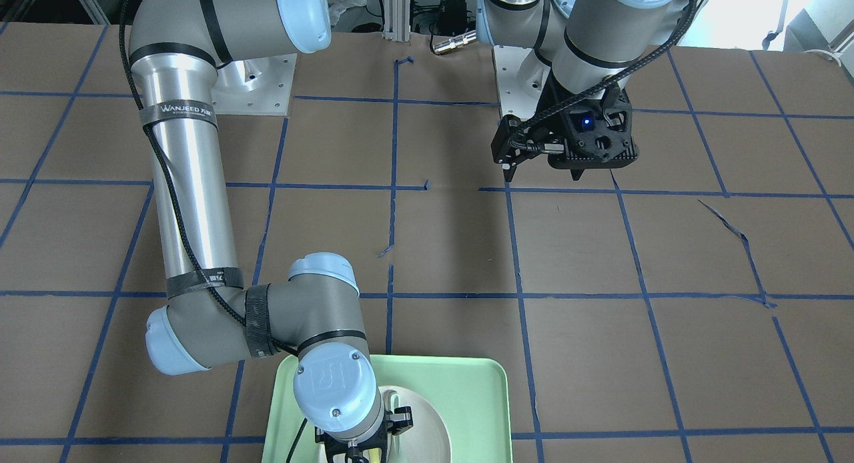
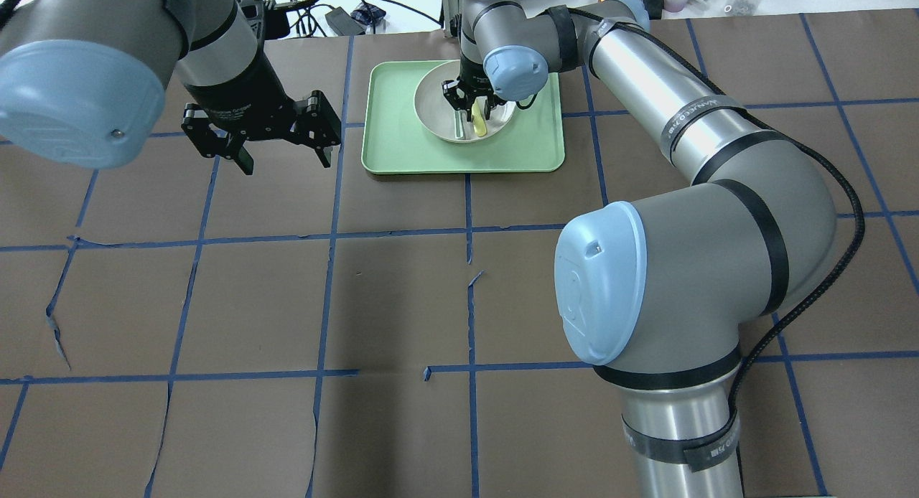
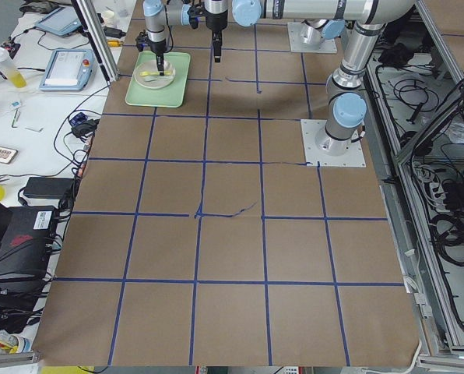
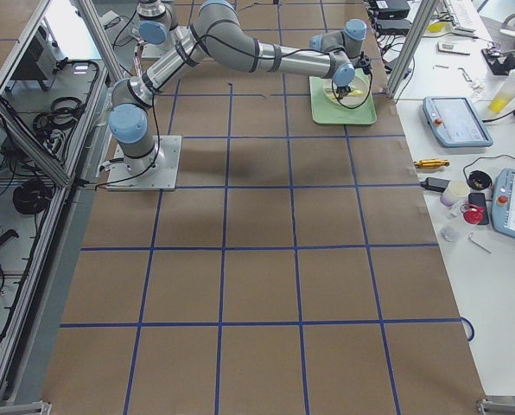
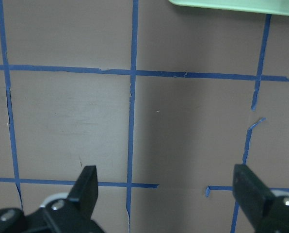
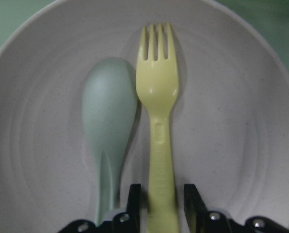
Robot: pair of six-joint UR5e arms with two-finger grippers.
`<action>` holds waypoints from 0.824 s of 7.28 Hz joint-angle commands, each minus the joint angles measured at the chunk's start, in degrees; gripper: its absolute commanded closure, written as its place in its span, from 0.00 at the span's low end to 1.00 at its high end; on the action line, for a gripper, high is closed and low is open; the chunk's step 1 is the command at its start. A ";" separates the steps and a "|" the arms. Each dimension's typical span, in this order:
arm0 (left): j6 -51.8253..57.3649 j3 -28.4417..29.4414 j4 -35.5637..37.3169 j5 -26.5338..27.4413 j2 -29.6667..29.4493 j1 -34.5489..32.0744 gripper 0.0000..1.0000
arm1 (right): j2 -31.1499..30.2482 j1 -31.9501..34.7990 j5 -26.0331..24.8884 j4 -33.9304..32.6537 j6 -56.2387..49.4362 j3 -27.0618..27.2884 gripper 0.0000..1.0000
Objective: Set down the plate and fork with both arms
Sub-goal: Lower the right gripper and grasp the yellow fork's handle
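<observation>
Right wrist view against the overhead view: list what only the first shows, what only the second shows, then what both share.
Only the right wrist view: the fork's tines, and the right gripper's fingers either side of its handle, with a slight gap showing.
Only the overhead view: the left gripper open above the table.
Both: plate, the tray under it, fork, the spoon beside it (faint overhead), right gripper.

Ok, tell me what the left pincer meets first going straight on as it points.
The left pincer would likely meet bare brown table by a blue tape line; nothing else lies in between.
</observation>
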 commanded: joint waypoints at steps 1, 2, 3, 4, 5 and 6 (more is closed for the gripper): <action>-0.09 -1.23 0.53 0.28 0.25 0.00 0.00 | 0.11 -0.06 -0.21 -0.50 -0.57 0.15 0.60; -0.09 -1.15 0.53 0.28 0.25 0.00 0.00 | 0.11 0.02 -0.21 -0.50 -0.48 0.59 0.72; 0.00 -1.15 0.53 0.28 0.34 0.00 0.00 | 0.02 -0.06 -0.29 -0.50 -0.48 0.94 0.87; 0.00 -1.15 0.53 0.28 0.34 0.00 0.00 | -0.06 -0.06 -0.38 -0.59 -0.48 1.03 1.00; 0.00 -1.15 0.53 0.28 0.34 0.00 0.00 | -0.24 -0.06 -0.38 -0.50 -0.39 1.03 1.00; 0.00 -1.15 0.62 0.28 0.34 0.00 0.00 | -0.85 -0.06 -0.38 -0.50 -0.39 0.95 1.00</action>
